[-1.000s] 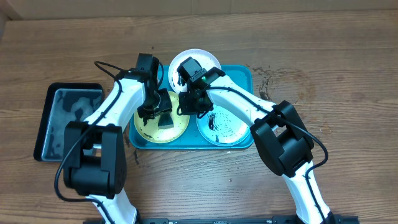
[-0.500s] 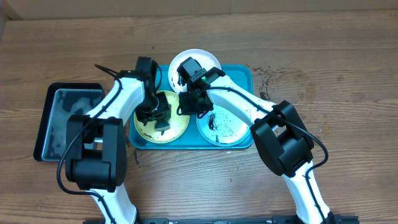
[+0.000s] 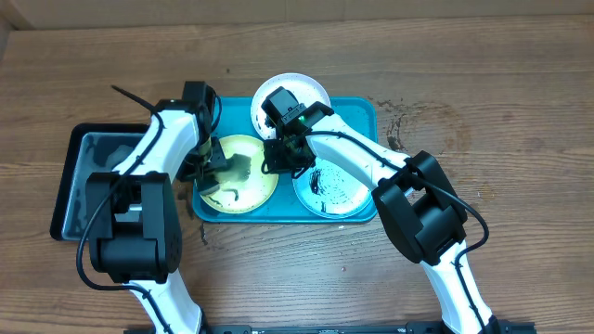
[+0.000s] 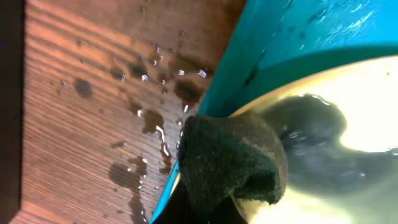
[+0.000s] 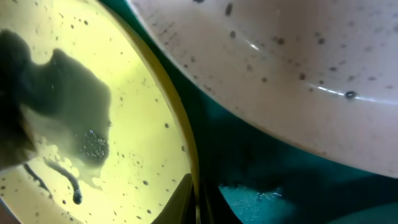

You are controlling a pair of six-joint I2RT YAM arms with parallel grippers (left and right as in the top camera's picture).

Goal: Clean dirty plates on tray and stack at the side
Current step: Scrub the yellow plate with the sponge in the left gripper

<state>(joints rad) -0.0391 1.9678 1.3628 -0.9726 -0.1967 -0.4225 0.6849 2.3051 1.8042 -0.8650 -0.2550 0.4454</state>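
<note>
Left pincer (image 3: pixel 205 160) clenches the sponge (image 4: pixel 230 155) at the rim of the yellow-green plate (image 4: pixel 367 106); right pincer (image 3: pixel 280 160) pinches its opposite rim. We could sweep dirty water (image 4: pixel 311 121) over that rim onto the surface (image 4: pixel 74 124).

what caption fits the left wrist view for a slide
Dark sponge at the wet yellow plate's rim, blue tray beneath, water drops on the wood table

Black tray (image 3: pixel 63 186) on wooden table (image 3: pixel 520 93); water drops (image 4: pixel 149 118); dark sponge (image 4: pixel 230 158).
</note>
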